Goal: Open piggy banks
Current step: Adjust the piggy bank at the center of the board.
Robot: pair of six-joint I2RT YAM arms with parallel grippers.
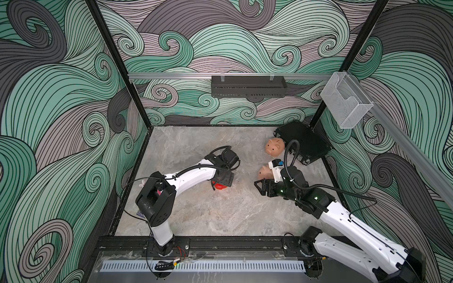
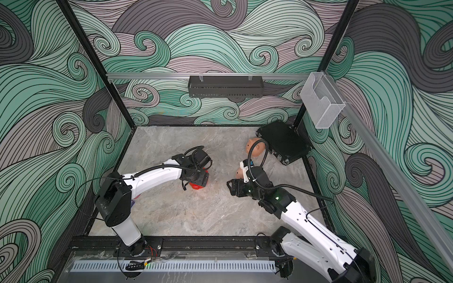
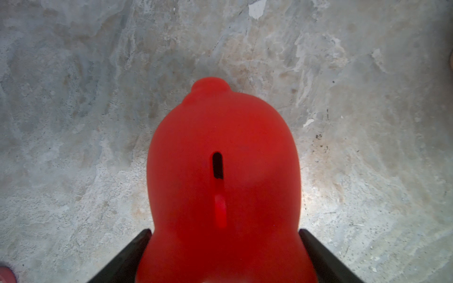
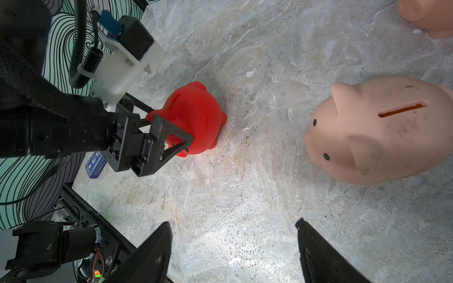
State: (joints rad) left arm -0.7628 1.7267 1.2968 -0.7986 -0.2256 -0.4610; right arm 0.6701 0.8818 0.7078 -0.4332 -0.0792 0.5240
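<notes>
Grey marbled surface [image 1: 208, 215], wave-patterned walls all round. Step in hand, by judgement: securing the red piggy bank [image 3: 245, 147] for opening.

1. Locate the red piggy bank resting near the middle of the surface, coin slot up, head end toward the left claw [image 3: 224, 232]. Note the jaws on either side of the head end. Whether there is a firm hold not readable from the views.
2. Squeeze gently. Expect a rounded, probably smooth plastic shell to squirt backward out of a hard pinch placed ahead of the widest part. On any sign of slip, reseat the jaws nearer the widest part before lifting.
3. Check for the opening: none visible on the back, so likely on the underside. Plan a lift and a roll to present the belly.
4. Find the right claw [image 4: 234, 223] hovering wide and empty above bare surface, well apart from the red body. Reserve for the pull on the closure, and approach only after a steady hold.
5. Beyond, avoid the nearer peach-pink piggy bank [image 4: 382, 132], coin slot up, just beside the right wrist, and the farther peach-pink piggy bank [image 1: 275, 146], close to the flat black case [image 1: 304, 142] in the far corner.
</notes>
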